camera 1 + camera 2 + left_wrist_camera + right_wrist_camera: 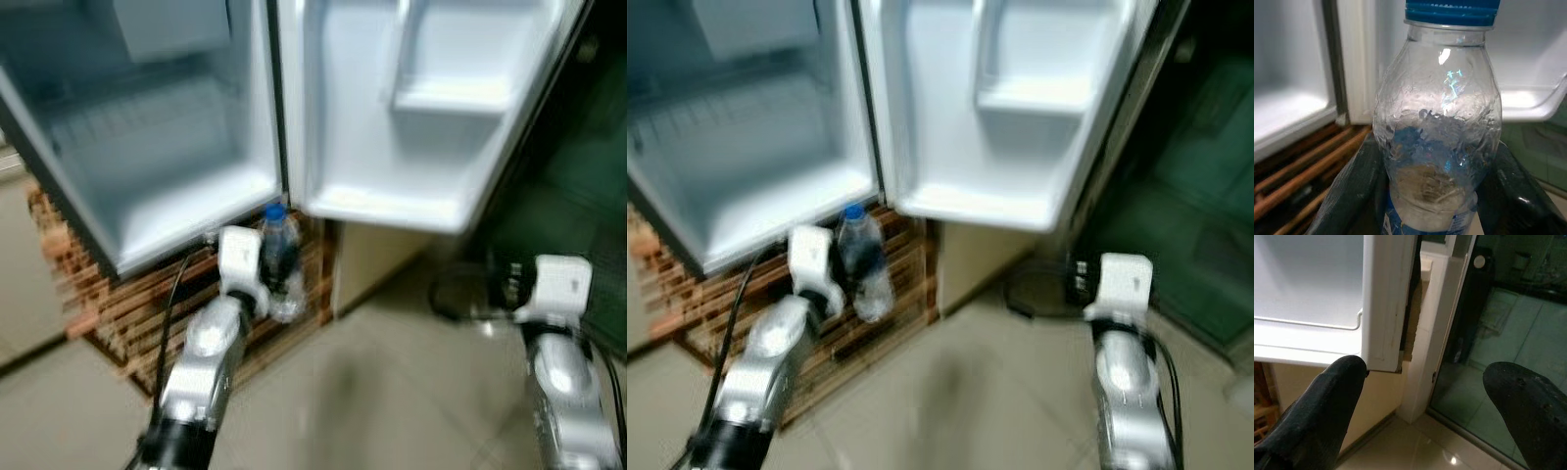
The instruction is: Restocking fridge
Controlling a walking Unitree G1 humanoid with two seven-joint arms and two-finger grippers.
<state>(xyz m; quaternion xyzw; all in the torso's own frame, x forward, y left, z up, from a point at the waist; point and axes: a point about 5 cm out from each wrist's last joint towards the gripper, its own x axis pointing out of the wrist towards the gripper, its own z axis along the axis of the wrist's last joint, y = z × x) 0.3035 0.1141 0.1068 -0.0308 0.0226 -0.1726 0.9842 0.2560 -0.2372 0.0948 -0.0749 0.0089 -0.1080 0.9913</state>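
One bottle (1437,132) in play, and your left claw (274,279) has it pinched, a black finger on each side of the lower body, blue cap up, held low in front of the open fridge (167,166) just below its bottom edge. Clear, thin, crinkled plastic, so expect it to flex: squeeze harder and the walls will buckle, ease off and it may slide, since the surface looks wet or frosty inside. How full it is I can't tell, so treat it as carrying some weight and keep it upright. Your hold is on the wide belly near the label, which looks the soundest place; the narrow neck would give less to grip.

Your right claw (1425,401) hangs spread and empty, close under the bottom corner of the open door (970,127), beside a dark glass panel (1508,333).

Ahead, the fridge cavity looks bare, and the door carries a lower shelf (392,201) and a smaller upper bin (451,93). Below sits a slatted wooden pallet (118,304). Watch the cabinet's bottom lip and the door's inner edge: the bottle has to rise above both before going in. A black cable (171,304) runs along your left arm.
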